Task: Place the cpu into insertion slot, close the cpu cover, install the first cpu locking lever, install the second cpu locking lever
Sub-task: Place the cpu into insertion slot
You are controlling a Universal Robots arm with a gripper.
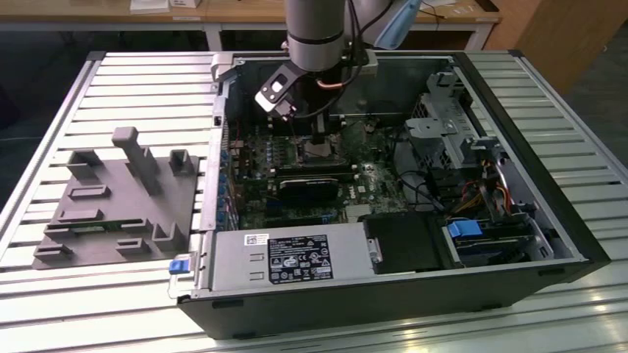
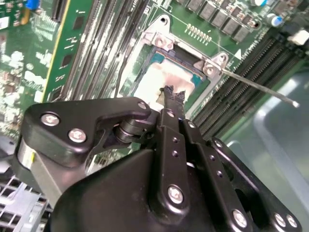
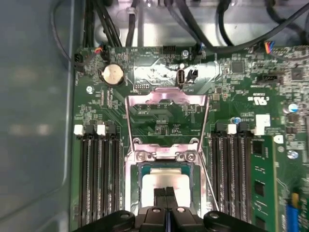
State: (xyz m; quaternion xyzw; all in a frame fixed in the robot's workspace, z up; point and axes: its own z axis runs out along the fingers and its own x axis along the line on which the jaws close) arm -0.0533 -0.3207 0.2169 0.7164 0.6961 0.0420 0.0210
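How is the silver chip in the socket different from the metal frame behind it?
The cpu is a solid silver square lying flat in the slot; the cover is an open frame with a window, swung up off it. The shut gripper is right over the cpu; the cover stands clear of it. Both look like pale metal.

The arm [image 1: 316, 44] reaches down into the open computer case [image 1: 393, 303], its gripper [image 1: 322, 145] low over the green circuit board [image 1: 257, 151] inside. A grey moulded fixture [image 1: 113, 202] lies just outside the case, toward the exterior view's left, on the slatted table [image 1: 98, 301].
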